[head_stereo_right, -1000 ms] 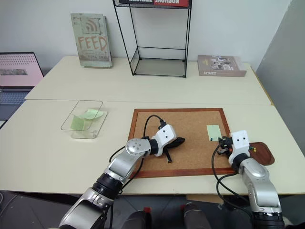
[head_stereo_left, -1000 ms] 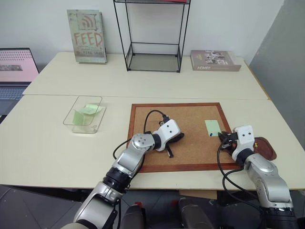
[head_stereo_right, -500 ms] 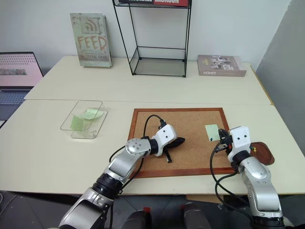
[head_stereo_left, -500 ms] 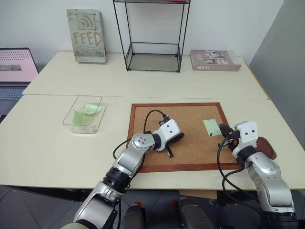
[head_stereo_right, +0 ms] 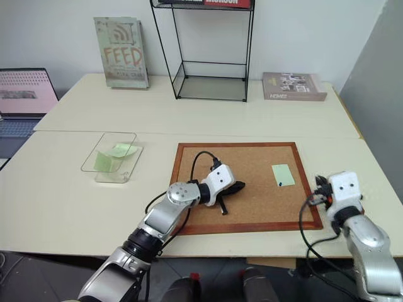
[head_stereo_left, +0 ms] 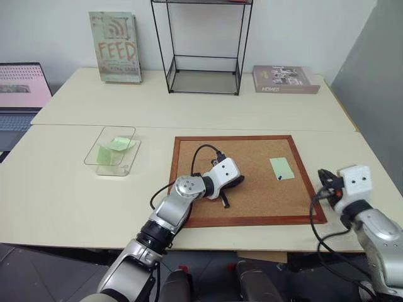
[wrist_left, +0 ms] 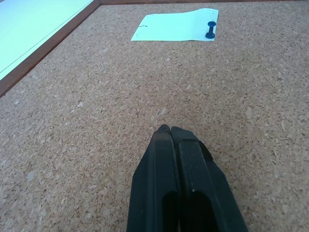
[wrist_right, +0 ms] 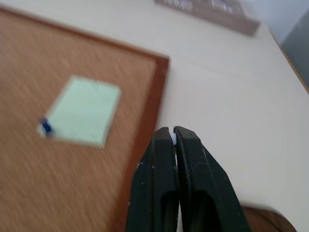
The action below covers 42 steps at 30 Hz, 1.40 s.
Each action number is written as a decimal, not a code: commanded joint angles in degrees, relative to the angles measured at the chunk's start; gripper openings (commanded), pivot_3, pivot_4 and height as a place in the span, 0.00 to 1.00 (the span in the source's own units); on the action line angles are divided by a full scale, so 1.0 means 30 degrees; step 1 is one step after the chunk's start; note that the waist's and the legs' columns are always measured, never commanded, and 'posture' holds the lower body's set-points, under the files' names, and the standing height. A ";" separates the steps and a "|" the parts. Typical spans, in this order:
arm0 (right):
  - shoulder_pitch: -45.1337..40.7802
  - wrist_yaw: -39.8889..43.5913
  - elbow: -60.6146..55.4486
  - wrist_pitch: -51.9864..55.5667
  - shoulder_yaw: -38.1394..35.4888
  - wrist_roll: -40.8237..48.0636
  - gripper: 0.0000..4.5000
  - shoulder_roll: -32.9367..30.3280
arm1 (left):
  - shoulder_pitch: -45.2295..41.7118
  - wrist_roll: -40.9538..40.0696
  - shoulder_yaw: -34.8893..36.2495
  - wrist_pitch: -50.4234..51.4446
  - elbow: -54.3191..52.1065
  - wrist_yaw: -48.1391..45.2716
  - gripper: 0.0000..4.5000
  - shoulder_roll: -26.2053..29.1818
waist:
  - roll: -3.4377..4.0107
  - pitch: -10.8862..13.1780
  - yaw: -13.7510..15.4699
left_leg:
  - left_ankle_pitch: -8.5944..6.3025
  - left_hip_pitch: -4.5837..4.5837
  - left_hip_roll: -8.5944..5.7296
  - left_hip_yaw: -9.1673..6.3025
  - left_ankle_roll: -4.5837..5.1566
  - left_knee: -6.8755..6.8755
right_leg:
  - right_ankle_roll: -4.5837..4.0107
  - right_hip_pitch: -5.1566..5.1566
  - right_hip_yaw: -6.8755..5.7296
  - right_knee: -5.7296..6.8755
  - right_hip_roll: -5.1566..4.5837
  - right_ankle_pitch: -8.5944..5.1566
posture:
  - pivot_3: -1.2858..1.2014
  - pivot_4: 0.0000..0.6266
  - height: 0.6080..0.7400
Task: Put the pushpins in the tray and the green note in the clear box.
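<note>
The corkboard [head_stereo_left: 252,182] is showing a rough, speckled, matt cork face inside a smooth reddish-brown wood frame. The green note [head_stereo_left: 281,168] is lying there as thin matt paper, with a glossy dark blue plastic-looking pushpin [wrist_left: 210,30] standing in one corner. The clear box [head_stereo_left: 112,151] is looking like transparent glossy plastic. The surface [head_stereo_left: 63,189] is appearing smooth, matt and cream-coloured. Each pincer's fingers [wrist_left: 181,188] are showing matt black plastic.
</note>
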 commanded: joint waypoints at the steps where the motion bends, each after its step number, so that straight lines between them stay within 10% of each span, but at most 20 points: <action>1: 0.1221 0.0640 -0.1103 0.1096 -0.1671 -0.0208 0.01 -0.1369 | 0.0277 0.0680 -0.0405 0.0296 0.0809 0.0070 0.00 0.0238 | -0.0002 0.0001 -0.0011 | 0.0000 0.0007 0.0003 0.0002 0.0000 -0.0001 | 0.0000 0.0002 0.0001 -0.0004 0.0001 0.0000 | 0.52 0.24 1.00; 9: 0.2440 0.1256 -0.0359 0.2249 -0.1993 -0.0334 0.01 -0.2267 | 0.0211 0.0719 -0.0444 0.0096 0.0994 0.0023 0.00 0.0235 | -0.0018 0.0010 -0.0032 | -0.0002 0.0020 0.0008 0.0004 -0.0004 0.0007 | 0.0000 -0.0009 0.0001 -0.0045 -0.0001 -0.0004 | 0.52 0.24 1.00; 25: 0.0833 0.0896 0.0143 0.2686 -0.2004 -0.0176 0.71 -0.2091 | 0.0287 0.0808 -0.0390 -0.0008 0.1007 0.0070 0.00 0.0297 | -0.0007 0.0003 -0.0020 | -0.0002 -0.0042 0.0017 0.0001 0.0004 -0.0018 | 0.0003 0.0003 -0.0017 -0.0143 -0.0001 -0.0002 | 0.52 0.24 1.00; 32: 0.0078 0.2863 -0.1875 0.2720 -0.3800 0.3289 0.71 -0.1843 | 0.0211 0.0796 -0.0364 -0.0102 0.1177 0.0028 0.00 0.0318 | -0.0004 0.0002 -0.0021 | -0.0002 -0.0036 0.0017 -0.0001 0.0004 -0.0016 | 0.0005 0.0013 -0.0018 -0.0143 0.0004 -0.0001 | 0.52 0.24 1.00; 42: -0.1780 0.1792 -0.2295 0.2071 0.1674 0.3361 0.71 0.1168 | 0.0281 0.0806 -0.0294 0.0004 0.1050 0.0127 0.00 0.0332 | -0.0008 -0.0001 -0.0028 | -0.0001 -0.0038 0.0033 -0.0005 0.0005 -0.0012 | 0.0004 0.0018 -0.0022 -0.0160 0.0007 -0.0001 | 0.52 0.24 1.00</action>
